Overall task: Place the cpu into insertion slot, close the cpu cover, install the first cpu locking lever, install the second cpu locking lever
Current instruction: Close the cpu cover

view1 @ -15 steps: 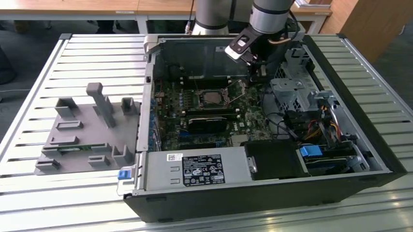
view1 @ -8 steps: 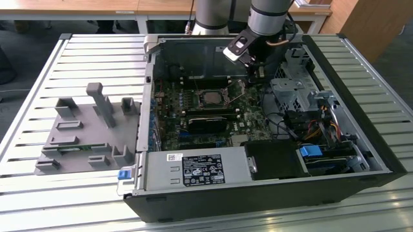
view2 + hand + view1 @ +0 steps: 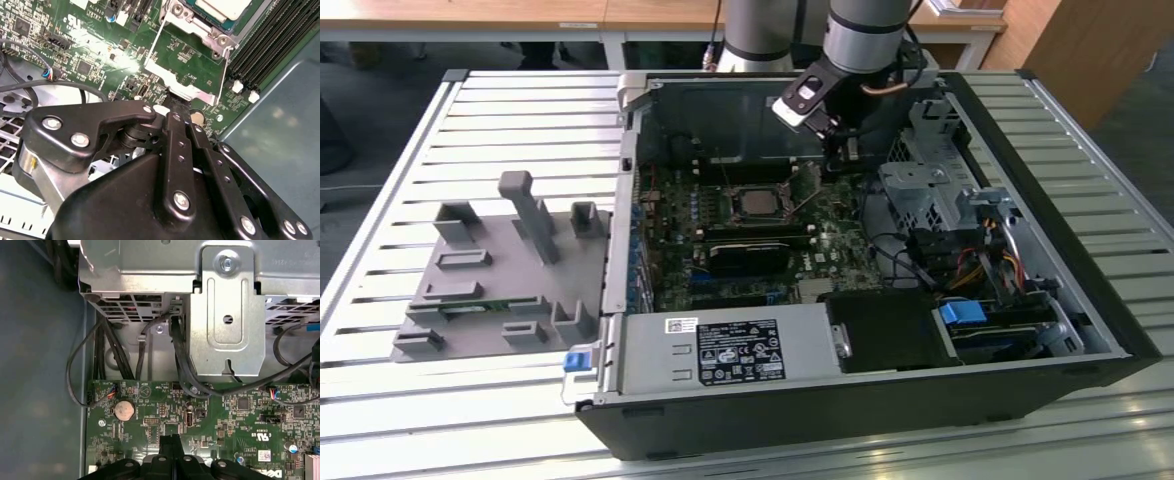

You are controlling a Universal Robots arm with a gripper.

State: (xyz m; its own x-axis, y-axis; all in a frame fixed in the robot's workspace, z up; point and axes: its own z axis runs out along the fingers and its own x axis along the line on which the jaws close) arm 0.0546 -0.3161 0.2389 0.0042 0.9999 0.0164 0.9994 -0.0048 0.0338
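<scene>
The cpu (image 3: 757,203) lies flat in the insertion slot (image 3: 732,190) on the green motherboard; its silver top (image 3: 220,7) sits inside the slot's frame (image 3: 200,31). The cpu cover (image 3: 179,82), a thin silvery frame with the board showing through its cut-out, stands swung open away from the slot. My gripper (image 3: 843,152) hangs just beside the slot, on the exterior view's right. Its black fingers (image 3: 166,447) are pressed together, so it is shut (image 3: 170,440). The tips (image 3: 172,106) rest at the cover's free edge. That edge is not pinched between them.
The open computer case (image 3: 1107,330) rests on a slatted table. A metal drive cage (image 3: 927,190) with cables (image 3: 180,365) stands close to the gripper. A black module (image 3: 750,250) lies below the slot, memory slots (image 3: 270,45) beside it. A grey fixture (image 3: 494,270) sits outside the case.
</scene>
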